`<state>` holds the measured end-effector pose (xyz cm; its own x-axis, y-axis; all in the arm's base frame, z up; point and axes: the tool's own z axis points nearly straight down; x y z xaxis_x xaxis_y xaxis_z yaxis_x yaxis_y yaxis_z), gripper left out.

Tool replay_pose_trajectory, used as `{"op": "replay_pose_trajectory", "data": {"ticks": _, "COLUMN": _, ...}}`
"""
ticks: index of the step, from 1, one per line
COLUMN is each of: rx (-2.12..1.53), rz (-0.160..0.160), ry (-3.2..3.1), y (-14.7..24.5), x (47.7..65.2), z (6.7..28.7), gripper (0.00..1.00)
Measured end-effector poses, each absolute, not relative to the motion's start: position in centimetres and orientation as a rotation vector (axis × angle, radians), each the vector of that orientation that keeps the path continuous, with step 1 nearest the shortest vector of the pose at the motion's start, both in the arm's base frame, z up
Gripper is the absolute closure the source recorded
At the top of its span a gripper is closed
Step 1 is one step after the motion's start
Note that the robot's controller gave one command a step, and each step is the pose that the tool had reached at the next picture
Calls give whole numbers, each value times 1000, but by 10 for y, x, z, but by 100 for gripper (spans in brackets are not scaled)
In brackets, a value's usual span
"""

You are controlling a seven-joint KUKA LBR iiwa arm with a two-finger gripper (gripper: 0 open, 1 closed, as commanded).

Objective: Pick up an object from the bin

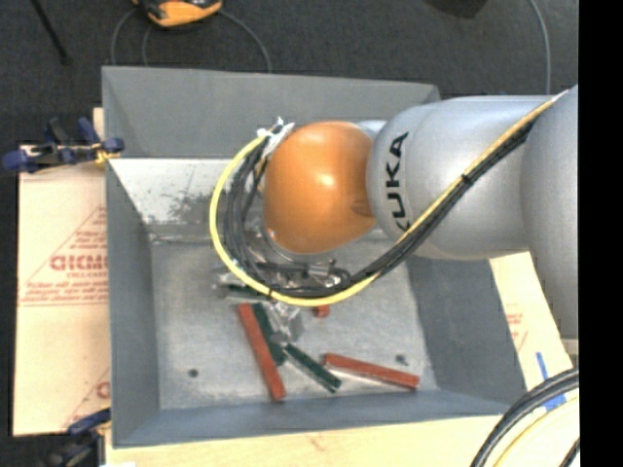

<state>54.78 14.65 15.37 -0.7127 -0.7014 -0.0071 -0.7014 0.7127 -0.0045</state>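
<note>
My gripper (281, 319) hangs low in the middle of the bin, under the arm's orange cover. It is right over the upper ends of a few thin sticks on the bin floor. A red-brown stick (262, 353) runs from under the gripper down toward the front wall. A dark green stick (310, 365) lies to the right of it and points to the lower right. A second red stick (371, 371) lies almost level, just right of the green one. The view does not show whether any stick is held.
The arm and its cables cover the bin's back right part. The grey floor to the left of the sticks is bare apart from a small dark speck (193, 374).
</note>
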Motion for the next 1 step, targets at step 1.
{"op": "replay_pose_trajectory", "data": {"ticks": 1, "rx": -1204, "rz": 3, "ry": 2902, "y": 147, "x": 545, "z": 139, "gripper": 0}}
